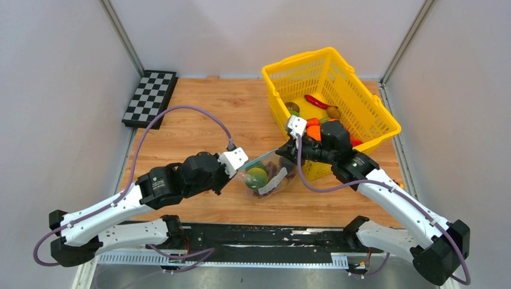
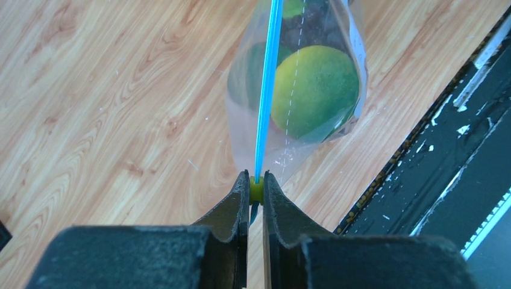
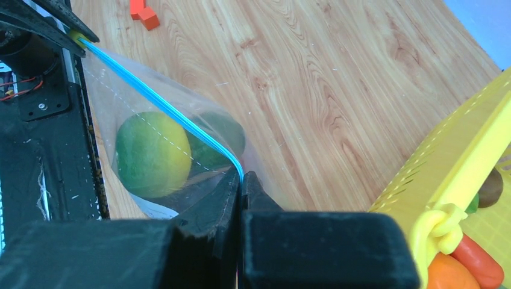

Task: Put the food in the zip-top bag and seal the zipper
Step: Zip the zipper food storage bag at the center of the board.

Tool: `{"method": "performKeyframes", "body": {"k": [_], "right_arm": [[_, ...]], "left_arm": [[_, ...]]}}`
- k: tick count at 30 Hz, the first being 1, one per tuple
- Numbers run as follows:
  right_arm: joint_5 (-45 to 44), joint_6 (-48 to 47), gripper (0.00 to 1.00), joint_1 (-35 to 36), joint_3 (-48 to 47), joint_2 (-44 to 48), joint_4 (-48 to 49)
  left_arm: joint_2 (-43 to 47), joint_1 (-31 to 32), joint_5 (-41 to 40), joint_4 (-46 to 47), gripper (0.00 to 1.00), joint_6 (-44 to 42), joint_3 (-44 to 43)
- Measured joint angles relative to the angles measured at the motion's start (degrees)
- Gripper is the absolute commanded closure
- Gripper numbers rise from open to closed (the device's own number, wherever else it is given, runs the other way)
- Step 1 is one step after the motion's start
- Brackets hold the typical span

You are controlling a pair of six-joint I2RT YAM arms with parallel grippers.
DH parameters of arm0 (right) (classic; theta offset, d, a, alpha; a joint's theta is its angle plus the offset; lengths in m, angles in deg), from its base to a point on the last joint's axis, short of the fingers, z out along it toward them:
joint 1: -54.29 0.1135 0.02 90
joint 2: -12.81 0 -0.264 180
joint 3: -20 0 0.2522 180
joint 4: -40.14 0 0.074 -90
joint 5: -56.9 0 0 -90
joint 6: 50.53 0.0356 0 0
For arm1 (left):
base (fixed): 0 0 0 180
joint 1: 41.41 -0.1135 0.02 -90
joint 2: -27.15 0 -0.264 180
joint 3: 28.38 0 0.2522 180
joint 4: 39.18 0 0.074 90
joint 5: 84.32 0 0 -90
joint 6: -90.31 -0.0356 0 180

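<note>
Left tool point(image 2: 256, 182) clamped on one end of zipper point(image 2: 267, 84). Right tool point(image 3: 241, 179) clamped on other end. Zipper stretched between them. Bag point(image 1: 266, 180) at center of top view, hanging below zipper over counter point(image 1: 193, 120), just left of basket point(image 1: 361, 114). Green-yellow fruit point(image 2: 313, 90) inside bag.

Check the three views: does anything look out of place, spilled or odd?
One thing: a small orange piece lies loose on the wooden table, outside both the zip-top bag and the yellow basket. The right wrist view shows it past the left gripper; otherwise nothing looks spilled or damaged.
</note>
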Motion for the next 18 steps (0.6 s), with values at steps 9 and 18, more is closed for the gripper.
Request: {"method": "performKeyframes", "body": {"k": [9,18], "right_arm": [[3.82,0.15,1.00,-0.70,0.92,0.22,1.09],[4.52,0.13,1.00,-0.72,0.92,0.22,1.25]], "left_arm": [[-1.16,0.00,-3.43,-0.98,0.93,-0.09,-0.09],[0.81,0.02,-5.90,-0.48,0.73,-0.02,-0.09]]}}
